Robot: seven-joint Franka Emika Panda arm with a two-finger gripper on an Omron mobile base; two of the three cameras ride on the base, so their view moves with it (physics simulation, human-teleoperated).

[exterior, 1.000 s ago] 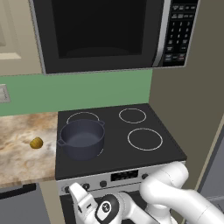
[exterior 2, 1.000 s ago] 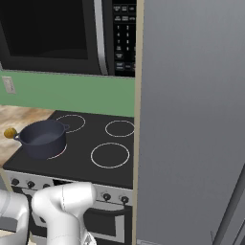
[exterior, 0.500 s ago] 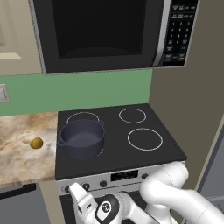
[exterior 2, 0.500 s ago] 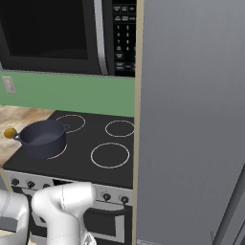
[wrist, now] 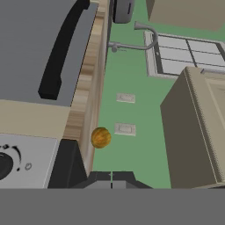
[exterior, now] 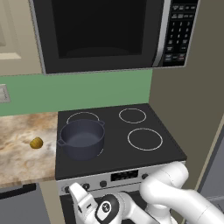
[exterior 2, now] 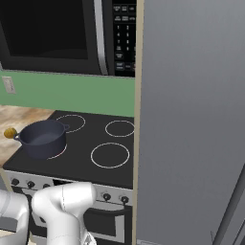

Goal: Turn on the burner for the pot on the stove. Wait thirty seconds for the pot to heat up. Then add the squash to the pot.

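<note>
The dark blue-grey pot (exterior: 82, 138) (exterior 2: 43, 139) stands lidless on the front-left burner (exterior 2: 60, 152) of the black glass stove (exterior: 127, 155) (exterior 2: 86, 165); only an arc of that white ring shows beside it. The squash (exterior: 36, 142) (exterior 2: 9, 132) (wrist: 100, 137) lies on the marble counter left of the stove. My gripper (exterior: 75, 190) (wrist: 111, 176) is shut and holds nothing. It hangs low in front of the silver front panel, by the leftmost knob (exterior: 68, 189) (wrist: 4, 165).
A black microwave (exterior: 100, 35) hangs over the stove. A tall grey panel (exterior 2: 191, 119) borders the stove's right side. The rolled hand view shows a grey front with a black handle (wrist: 61, 48), a faucet (wrist: 132, 44), wall outlets (wrist: 125, 128) and a beige cabinet (wrist: 197, 127).
</note>
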